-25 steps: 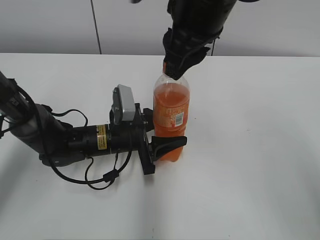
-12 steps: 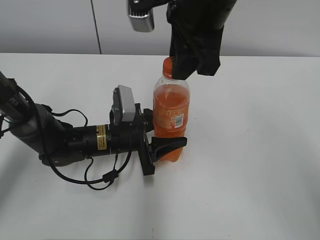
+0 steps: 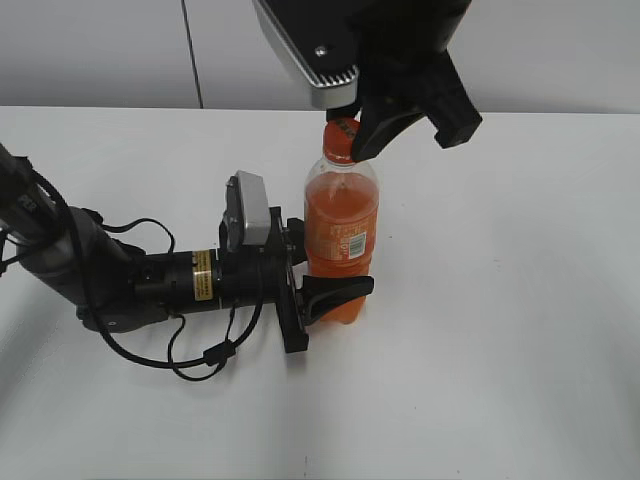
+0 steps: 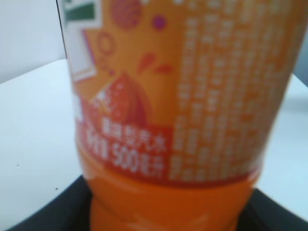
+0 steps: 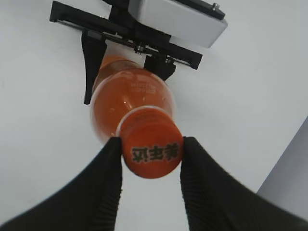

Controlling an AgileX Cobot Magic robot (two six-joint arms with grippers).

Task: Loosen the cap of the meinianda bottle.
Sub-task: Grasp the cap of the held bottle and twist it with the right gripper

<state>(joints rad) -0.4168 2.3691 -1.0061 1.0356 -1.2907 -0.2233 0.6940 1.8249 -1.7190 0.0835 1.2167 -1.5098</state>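
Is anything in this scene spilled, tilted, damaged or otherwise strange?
Nothing stands out. The meinianda bottle stands upright on the white table, held low by the left tool. The cap sits on the neck between the right tool's pads. No liquid shows on the table.

White table (image 3: pixel 520 350) fills most of the frame. Pale grey wall (image 3: pixel 90 50) across the top, one dark vertical seam (image 3: pixel 191 52) upper left.
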